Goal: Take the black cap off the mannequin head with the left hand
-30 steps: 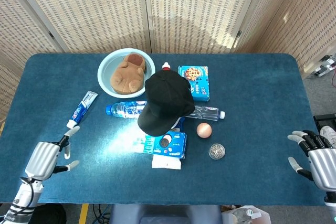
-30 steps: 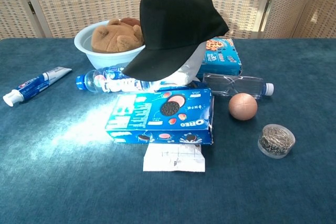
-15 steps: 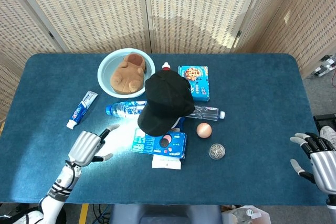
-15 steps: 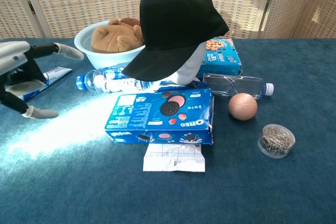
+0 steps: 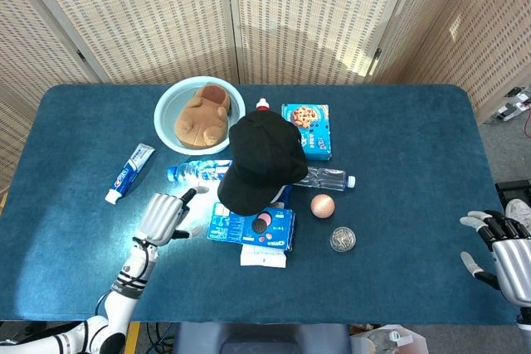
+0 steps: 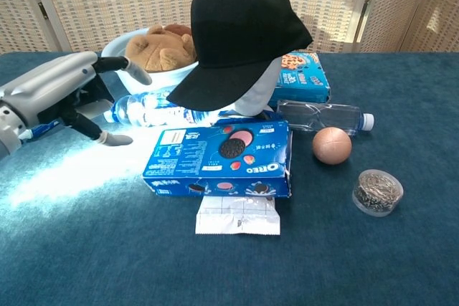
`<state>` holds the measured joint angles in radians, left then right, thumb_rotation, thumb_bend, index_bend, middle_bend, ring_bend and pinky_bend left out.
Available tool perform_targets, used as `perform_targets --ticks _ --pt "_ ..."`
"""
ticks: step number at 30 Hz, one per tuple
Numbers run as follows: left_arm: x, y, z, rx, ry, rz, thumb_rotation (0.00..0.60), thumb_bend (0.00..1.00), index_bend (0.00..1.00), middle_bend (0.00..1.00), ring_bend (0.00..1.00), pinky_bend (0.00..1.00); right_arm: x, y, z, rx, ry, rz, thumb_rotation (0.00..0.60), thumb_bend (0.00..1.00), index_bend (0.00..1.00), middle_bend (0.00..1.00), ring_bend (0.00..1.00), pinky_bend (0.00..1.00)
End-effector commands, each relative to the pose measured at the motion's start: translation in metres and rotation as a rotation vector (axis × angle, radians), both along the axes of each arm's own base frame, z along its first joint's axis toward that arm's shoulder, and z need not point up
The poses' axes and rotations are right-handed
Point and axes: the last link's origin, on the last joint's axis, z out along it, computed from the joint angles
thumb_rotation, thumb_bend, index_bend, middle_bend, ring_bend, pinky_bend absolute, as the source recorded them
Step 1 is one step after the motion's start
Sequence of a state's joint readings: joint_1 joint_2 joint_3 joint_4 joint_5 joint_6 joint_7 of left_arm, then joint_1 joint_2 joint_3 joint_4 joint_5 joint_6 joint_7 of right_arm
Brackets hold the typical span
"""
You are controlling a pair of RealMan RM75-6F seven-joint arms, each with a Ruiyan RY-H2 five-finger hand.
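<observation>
The black cap (image 5: pixel 260 163) (image 6: pixel 240 34) sits on the pale mannequin head (image 6: pixel 259 91) at the table's middle, its brim pointing toward the front left. My left hand (image 5: pixel 165 215) (image 6: pixel 66 98) hovers open just left of the brim, fingers spread, holding nothing and a short way from the cap. My right hand (image 5: pixel 506 253) stays open at the table's far right edge, seen only in the head view.
An Oreo box (image 6: pixel 219 159) and a paper slip (image 6: pixel 237 216) lie in front of the head. A water bottle (image 6: pixel 140 109), toothpaste (image 5: pixel 129 173) and a bowl with a plush bear (image 5: pixel 201 115) are to the left. A ball (image 6: pixel 331 145), tin (image 6: pixel 377 191), clear bottle (image 6: pixel 319 115) and cookie box (image 5: pixel 306 128) sit right.
My left hand has travelled from the front-left table edge rightward and forward, now close to the cap's brim. The right hand barely shifted.
</observation>
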<state>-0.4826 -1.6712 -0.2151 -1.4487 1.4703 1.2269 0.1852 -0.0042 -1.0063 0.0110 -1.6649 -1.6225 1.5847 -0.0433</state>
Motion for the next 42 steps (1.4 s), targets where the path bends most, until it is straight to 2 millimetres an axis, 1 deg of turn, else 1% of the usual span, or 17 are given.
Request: perform_targets --ticks 1,13,22,32,42 --pt "0.006 0.007 -0.005 0.007 -0.022 0.010 0.600 0.08 0.30 0.99 1.00 1.00 0.000 0.000 0.000 0.001 0.000 0.000 0.600 0.29 0.33 0.28 0.19 0.29" --pt "0.025 0.023 -0.022 -0.010 -0.083 0.048 0.600 0.08 0.31 0.99 1.00 1.00 -0.002 0.001 0.001 0.002 0.003 -0.010 0.600 0.29 0.33 0.28 0.19 0.29" --pt "0.041 0.033 -0.029 -0.011 -0.124 0.076 0.600 0.08 0.32 0.99 1.00 1.00 -0.002 0.002 0.002 -0.001 0.004 -0.012 0.600 0.29 0.33 0.28 0.19 0.29" --pt "0.051 0.042 -0.037 -0.015 -0.172 0.117 0.600 0.08 0.32 0.99 1.00 1.00 -0.003 0.004 0.005 -0.007 0.005 -0.018 0.600 0.29 0.33 0.28 0.19 0.29" --pt "0.065 0.046 -0.041 -0.035 -0.236 0.139 0.600 0.08 0.33 0.99 1.00 1.00 -0.003 0.003 0.005 -0.004 0.004 -0.016 0.600 0.29 0.33 0.28 0.19 0.29"
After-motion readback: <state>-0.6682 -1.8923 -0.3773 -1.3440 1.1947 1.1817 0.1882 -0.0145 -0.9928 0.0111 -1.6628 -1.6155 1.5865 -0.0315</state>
